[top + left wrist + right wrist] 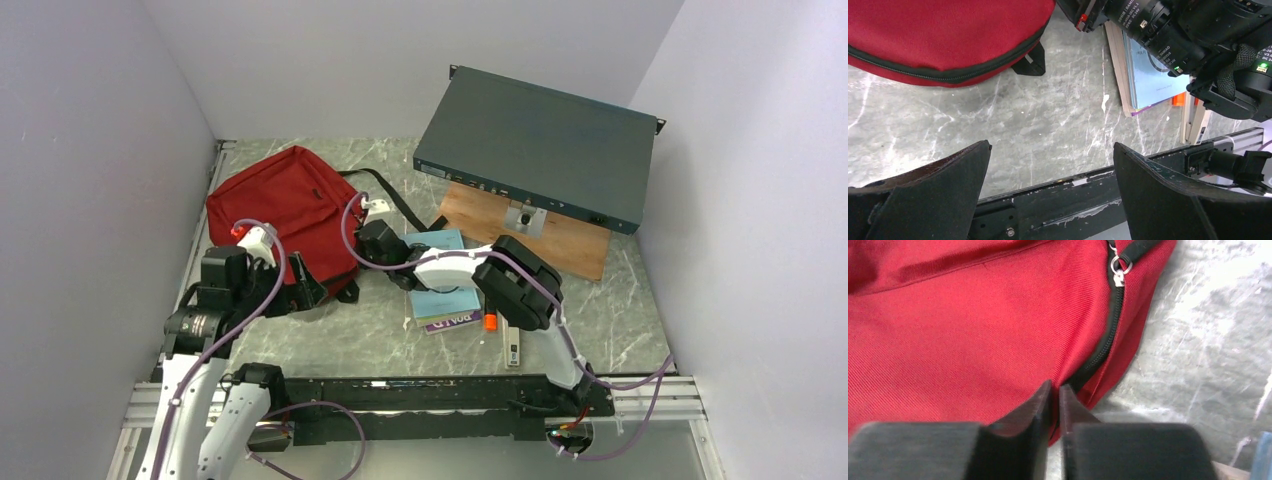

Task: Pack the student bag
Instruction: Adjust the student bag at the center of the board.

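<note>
Packing looks barely begun, I judge: the bag (280, 205) lies at the left rear of the desk (370, 340) with its zip (1108, 340) closed and the books (445, 290) outside beside it, the right gripper (1054, 390) at that zip, jaws together, the left gripper (1052, 147) nearby, jaws apart.

Bare counter (370, 335) lies open between the backpack (280, 200) and the books (443, 302). The right arm (520, 285) crosses above the books, and a metal box (540, 145) fills the far right corner.
</note>
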You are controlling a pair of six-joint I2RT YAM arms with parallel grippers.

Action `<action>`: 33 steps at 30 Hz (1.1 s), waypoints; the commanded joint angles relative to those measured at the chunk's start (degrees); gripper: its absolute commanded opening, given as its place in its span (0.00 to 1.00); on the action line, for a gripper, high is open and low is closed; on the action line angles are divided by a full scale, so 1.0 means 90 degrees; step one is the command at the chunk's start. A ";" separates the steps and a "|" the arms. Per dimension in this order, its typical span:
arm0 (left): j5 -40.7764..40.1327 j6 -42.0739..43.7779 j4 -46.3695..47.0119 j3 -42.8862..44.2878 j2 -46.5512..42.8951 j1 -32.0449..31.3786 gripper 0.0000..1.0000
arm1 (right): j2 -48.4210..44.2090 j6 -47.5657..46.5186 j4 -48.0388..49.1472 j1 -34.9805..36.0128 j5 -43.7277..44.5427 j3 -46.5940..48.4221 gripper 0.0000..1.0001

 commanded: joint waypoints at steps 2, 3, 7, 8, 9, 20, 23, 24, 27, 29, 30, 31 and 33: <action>0.0376 -0.0358 0.0566 -0.0335 0.0055 0.0032 0.99 | -0.0017 -0.0121 0.0277 0.0255 -0.0413 0.0023 0.00; 0.0354 -0.0398 0.0555 -0.0331 0.0064 0.0032 0.99 | -0.0129 -0.0028 0.0409 0.0364 -0.0522 -0.0228 0.00; 0.0233 -0.0512 0.0523 -0.0306 0.0036 0.0032 0.99 | -0.0984 0.0281 0.1207 0.0973 -0.0588 -0.1615 0.00; 0.0270 -0.0571 0.0592 -0.0365 0.0010 0.0032 0.99 | -0.1197 0.0382 0.1375 0.1103 -0.0561 -0.1932 0.00; 0.0318 -0.0685 0.0702 -0.0447 -0.0034 0.0032 0.99 | -0.1434 0.0482 0.1454 0.1214 -0.0616 -0.2184 0.00; 0.2615 -0.2423 0.3668 -0.2654 0.0324 -0.0031 0.97 | -0.3317 0.0017 0.0908 0.1587 -0.0506 -0.3490 0.47; 0.2179 -0.2073 0.3198 -0.2515 0.0293 -0.0046 0.98 | -0.3859 -0.0505 0.0316 0.1364 -0.0354 -0.3480 0.56; 0.1986 -0.1948 0.2984 -0.2382 0.0276 -0.0046 0.98 | -0.4003 -0.0662 0.0379 0.1146 -0.0893 -0.3583 0.58; 0.1708 -0.1737 0.2514 -0.2155 0.0211 -0.0046 0.98 | -0.4270 -0.1207 0.0899 0.0205 -0.3184 -0.3791 0.61; 0.1719 -0.1712 0.2441 -0.2132 0.0130 -0.0046 0.99 | -0.4334 -0.1958 0.0561 0.0022 -0.3637 -0.3548 0.62; 0.1736 -0.1713 0.2451 -0.2138 0.0087 -0.0046 0.99 | -0.4324 -0.2291 0.0282 0.0016 -0.3641 -0.3402 0.64; 0.1736 -0.1720 0.2480 -0.2156 0.0050 -0.0046 0.99 | -0.4274 -0.2594 0.0137 -0.0009 -0.3784 -0.3282 0.65; 0.1726 -0.1763 0.2501 -0.2177 0.0054 -0.0046 0.99 | -0.4105 -0.3018 -0.0062 -0.0106 -0.4024 -0.3085 0.66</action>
